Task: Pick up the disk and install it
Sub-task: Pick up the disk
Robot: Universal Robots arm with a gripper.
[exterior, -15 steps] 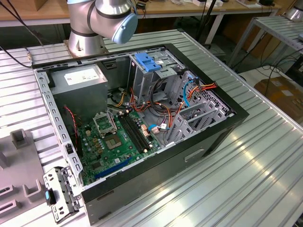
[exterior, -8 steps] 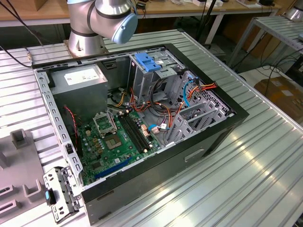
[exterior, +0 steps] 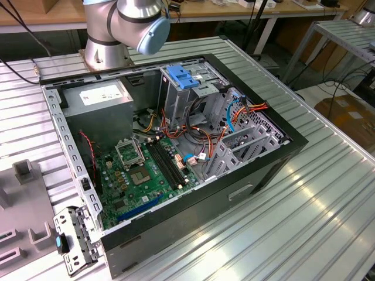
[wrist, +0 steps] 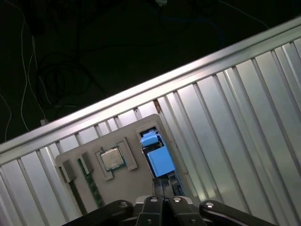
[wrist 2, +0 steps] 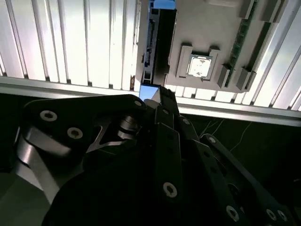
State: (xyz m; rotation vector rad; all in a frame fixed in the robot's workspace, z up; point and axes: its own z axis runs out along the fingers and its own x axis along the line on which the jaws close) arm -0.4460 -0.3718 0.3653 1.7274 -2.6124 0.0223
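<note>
The disk stands on edge in a slot of a grey holder plate, and its light blue carrier rails face the camera. In the second wrist view the disk appears as a dark narrow edge with blue plastic at both ends. My gripper is directly over the near end of the disk, with its jaws drawn close together. The fingertips are just above the disk's end beside a blue rail tab. The open computer case lies on the table in the exterior view.
A processor chip and memory sticks sit in the same holder plate. The plate rests near the edge of the ribbed metal table, with dark floor and cables beyond. Inside the case, a tall metal cage carries a fixed blue bracket. The arm's base stands behind the case.
</note>
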